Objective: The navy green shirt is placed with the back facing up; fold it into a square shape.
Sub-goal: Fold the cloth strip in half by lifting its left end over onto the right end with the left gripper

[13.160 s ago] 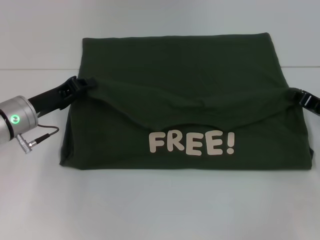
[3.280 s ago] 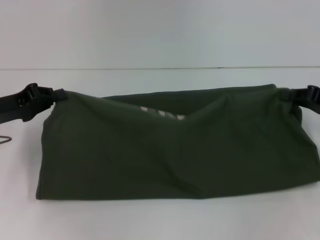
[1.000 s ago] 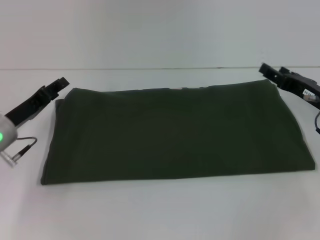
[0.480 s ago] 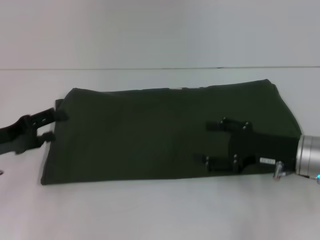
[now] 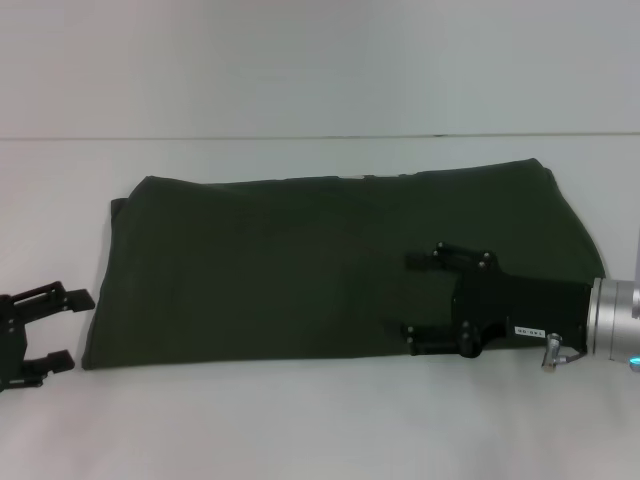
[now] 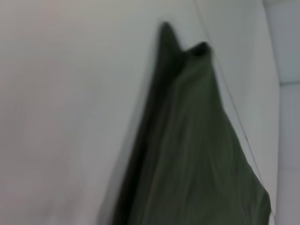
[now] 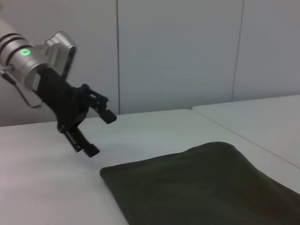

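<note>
Dark olive cloth lies under my right gripper, whose jaws stand wide apart and hold nothing, poised over the near right part of the navy green shirt. Off to my other side, my left gripper also gapes wide and bare, just beside the shirt's near left corner, above the white table. The shirt lies flat as a wide folded band, so I judge the next fold should bring one short end across to the other. To do that well I would pinch every layer at an edge, lift evenly, and keep the hems lined up.
</note>
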Motion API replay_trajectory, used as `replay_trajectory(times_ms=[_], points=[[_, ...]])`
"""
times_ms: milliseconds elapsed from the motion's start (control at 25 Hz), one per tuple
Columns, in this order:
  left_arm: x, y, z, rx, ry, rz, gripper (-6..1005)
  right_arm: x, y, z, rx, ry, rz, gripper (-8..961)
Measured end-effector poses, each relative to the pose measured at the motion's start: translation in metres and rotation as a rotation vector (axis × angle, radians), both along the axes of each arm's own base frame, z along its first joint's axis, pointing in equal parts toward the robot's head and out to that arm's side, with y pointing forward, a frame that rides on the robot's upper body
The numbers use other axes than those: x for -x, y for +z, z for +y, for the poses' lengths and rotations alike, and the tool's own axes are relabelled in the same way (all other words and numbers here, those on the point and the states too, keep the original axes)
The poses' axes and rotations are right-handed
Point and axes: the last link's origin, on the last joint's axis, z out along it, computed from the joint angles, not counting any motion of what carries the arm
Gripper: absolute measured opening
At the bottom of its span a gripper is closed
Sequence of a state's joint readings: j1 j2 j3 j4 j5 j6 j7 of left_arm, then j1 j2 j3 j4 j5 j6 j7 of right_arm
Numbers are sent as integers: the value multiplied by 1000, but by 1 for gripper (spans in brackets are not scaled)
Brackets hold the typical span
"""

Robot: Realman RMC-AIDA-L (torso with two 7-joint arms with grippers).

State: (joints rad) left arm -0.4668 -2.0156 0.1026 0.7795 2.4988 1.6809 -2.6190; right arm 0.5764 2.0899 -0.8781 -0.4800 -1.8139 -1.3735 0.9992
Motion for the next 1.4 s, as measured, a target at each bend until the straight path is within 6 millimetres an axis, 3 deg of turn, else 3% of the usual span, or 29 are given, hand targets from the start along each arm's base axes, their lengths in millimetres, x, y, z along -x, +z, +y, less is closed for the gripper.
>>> replay_trajectory(times_ms=[480, 1400], points=[[9, -16, -1, -9, 133, -57, 948, 4, -1, 4, -14, 11, -8, 940], [17, -25, 5, -16, 187, -40, 949, 4, -2, 4, -16, 12, -6, 940]])
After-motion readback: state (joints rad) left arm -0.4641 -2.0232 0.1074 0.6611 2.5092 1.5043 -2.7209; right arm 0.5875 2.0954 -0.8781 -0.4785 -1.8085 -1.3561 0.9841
